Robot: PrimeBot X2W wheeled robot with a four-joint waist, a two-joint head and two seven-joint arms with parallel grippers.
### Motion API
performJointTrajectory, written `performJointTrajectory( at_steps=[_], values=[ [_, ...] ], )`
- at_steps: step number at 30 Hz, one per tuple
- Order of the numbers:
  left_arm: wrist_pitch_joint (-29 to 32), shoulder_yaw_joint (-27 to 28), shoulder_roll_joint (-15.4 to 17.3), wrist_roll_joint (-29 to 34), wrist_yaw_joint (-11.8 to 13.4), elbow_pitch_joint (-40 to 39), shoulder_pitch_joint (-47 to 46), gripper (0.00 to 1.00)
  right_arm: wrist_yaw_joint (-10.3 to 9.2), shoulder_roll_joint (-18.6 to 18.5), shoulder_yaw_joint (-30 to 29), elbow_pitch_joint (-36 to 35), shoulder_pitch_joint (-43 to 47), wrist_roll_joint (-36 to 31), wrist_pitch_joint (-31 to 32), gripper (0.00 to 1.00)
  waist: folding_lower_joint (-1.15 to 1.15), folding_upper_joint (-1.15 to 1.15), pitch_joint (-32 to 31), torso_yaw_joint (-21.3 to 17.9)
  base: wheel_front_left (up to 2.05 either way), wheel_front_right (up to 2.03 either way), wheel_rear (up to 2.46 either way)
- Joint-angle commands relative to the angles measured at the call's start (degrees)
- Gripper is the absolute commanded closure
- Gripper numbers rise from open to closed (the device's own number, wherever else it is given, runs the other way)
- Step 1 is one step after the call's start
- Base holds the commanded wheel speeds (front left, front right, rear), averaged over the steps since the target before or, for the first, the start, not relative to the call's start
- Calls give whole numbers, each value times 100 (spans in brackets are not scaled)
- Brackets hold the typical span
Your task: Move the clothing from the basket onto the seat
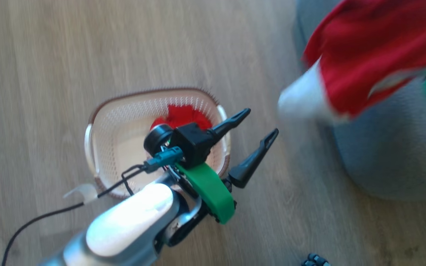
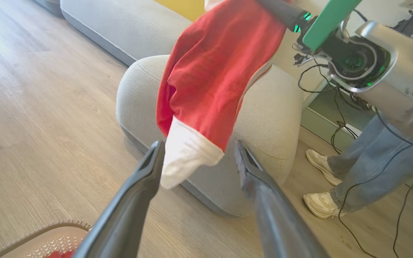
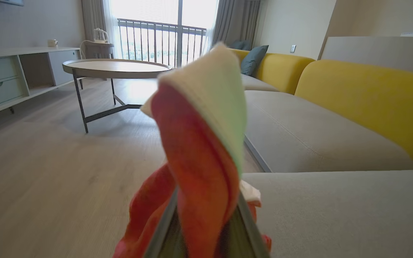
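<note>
floor (image 1: 43,74): pale wood planks
basket (image 1: 124,125): stands on it, mid-view
seat (image 1: 394,159): on it, at basket's 3 o'clock, apart

A red garment (image 1: 368,48) with a white cuff is hanging above the rounded edge of the grey seat (image 1: 394,159). More red clothing (image 1: 181,115) is lying inside the cream basket (image 1: 113,122).

Bare wood floor (image 1: 50,55) across the left half of the head view is wide open, but the red garment (image 1: 375,48) hangs over the seat (image 1: 394,155) upper right.
</note>
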Motion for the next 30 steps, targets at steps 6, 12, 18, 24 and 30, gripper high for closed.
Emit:
performJointTrajectory(
  at_steps=[6, 12, 18, 24, 30],
  values=[
    [-81, 339, 151, 17, -91, -210, -332, 0, 40, -230, -684, 495, -1312, -77, 479, 100, -2, 0, 757, 571, 0, 0, 0],
    [-113, 412, 168, 34, -89, -261, -461, 0, 40, -436, -1766, 1262, -2813, -157, 963, 100, -2, 0, 1139, 911, 0, 0, 0],
    [-145, 420, 237, -2, -89, -312, -398, 0, 40, -1009, -2790, 1888, -4069, -556, 1304, 100, -2, 0, 1387, 1157, 0, 0, 0],
    [-120, 252, 333, 61, -168, -377, -318, 0, 40, -1317, -4025, 2212, -4770, -1522, 1434, 100, -2, 0, 1628, 1286, 0, 0, 0],
    [-54, 225, 399, 207, -135, -555, -460, 0, 40, -1138, -5040, 2385, -4573, -2241, 1363, 100, -2, 0, 2073, 1340, 0, 0, 0]
  ],
)
